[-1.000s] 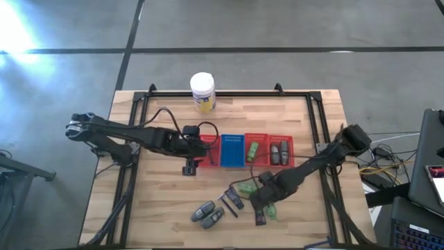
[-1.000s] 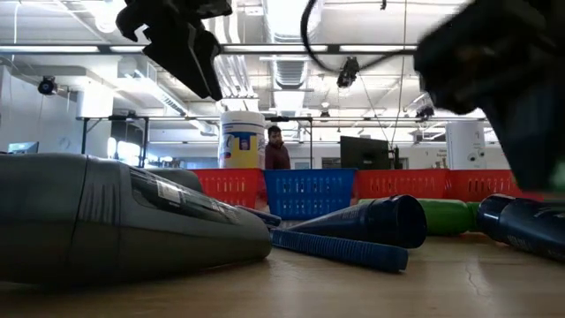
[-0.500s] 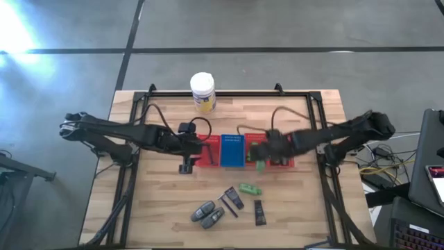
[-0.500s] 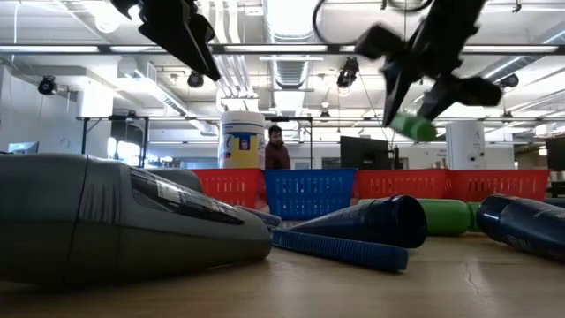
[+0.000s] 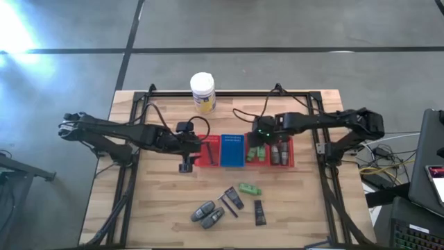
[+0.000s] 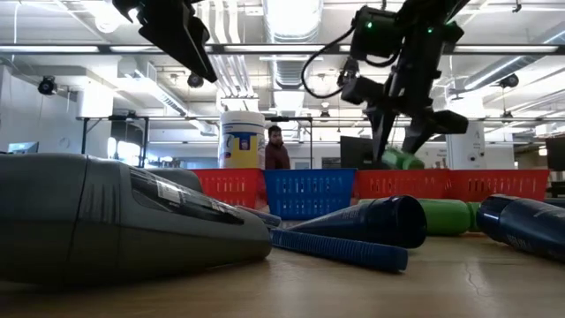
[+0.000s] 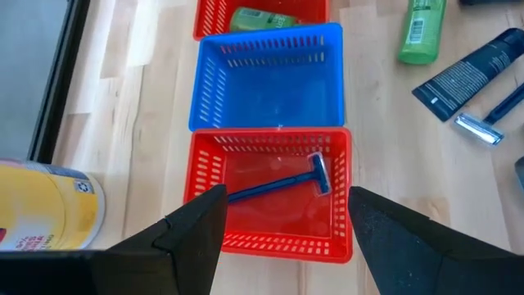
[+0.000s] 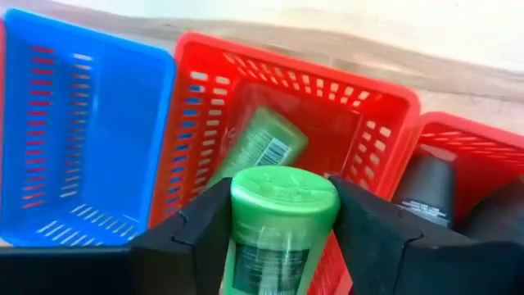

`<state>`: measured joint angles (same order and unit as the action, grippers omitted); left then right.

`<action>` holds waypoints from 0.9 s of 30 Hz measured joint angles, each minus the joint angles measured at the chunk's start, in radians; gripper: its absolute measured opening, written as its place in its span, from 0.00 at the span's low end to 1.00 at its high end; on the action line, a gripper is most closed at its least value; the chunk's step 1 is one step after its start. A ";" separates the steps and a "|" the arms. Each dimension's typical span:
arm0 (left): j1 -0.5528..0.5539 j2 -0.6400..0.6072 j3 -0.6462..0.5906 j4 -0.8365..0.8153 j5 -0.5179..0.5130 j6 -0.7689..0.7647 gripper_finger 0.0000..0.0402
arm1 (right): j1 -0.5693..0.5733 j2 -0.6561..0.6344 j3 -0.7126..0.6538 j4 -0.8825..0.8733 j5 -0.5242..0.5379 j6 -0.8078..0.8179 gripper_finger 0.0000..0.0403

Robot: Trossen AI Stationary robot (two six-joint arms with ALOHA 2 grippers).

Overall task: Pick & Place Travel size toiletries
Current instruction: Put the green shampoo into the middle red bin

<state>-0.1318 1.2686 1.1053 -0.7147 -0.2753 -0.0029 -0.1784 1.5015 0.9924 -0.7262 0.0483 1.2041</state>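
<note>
We saw the right gripper point(image 8: 282, 238) pinching a bright green little plastic bottle point(image 8: 282, 221) between its two dark fingers, cap end pointing out ahead. It hung right above the red mesh basket point(image 8: 381, 123) that already had one green bottle point(image 8: 258, 147) lying in it. That was the thing that mattered — the basket lay straight below the bottle, so we judged the next move was just a short way down and a let-go. The bottle's long side ran along the fingers.

In the high view this gripper point(image 5: 260, 132) sat right of the middle of the frame, over the red basket with green in it point(image 5: 255, 151). The left gripper point(image 5: 189, 146) waited left of the middle with its fingers spread and nothing in them, above another red basket point(image 7: 270, 238) holding a thin blue razor point(image 7: 278, 184).

The low view showed something the high view did not — the green bottle point(image 6: 402, 160) was up in the air, above the basket rims. The high view showed more toiletries on the wood in the lower middle: a green bottle point(image 5: 250, 188), grey oval bottles point(image 5: 208, 213) and black flat tubes point(image 5: 259, 212).
</note>
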 joint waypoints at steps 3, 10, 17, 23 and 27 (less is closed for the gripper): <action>0.001 0.000 0.000 0.000 -0.014 -0.001 0.65 | 0.002 0.032 0.000 0.002 0.002 0.001 0.51; 0.002 0.000 0.000 0.000 -0.016 -0.002 0.65 | 0.015 0.056 0.019 0.005 0.022 -0.011 0.61; 0.003 0.000 0.000 0.000 -0.016 -0.001 0.65 | 0.113 -0.004 0.092 -0.018 0.016 -0.155 0.68; 0.003 0.000 0.000 0.000 -0.015 -0.001 0.65 | 0.318 0.022 0.113 -0.041 -0.095 -0.330 0.70; 0.003 0.000 -0.001 0.000 -0.014 -0.001 0.65 | 0.419 0.090 0.105 -0.043 -0.105 -0.322 0.69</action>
<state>-0.1284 1.2686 1.1046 -0.7151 -0.2897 -0.0040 0.2411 1.5916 1.0973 -0.7694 -0.0562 0.8823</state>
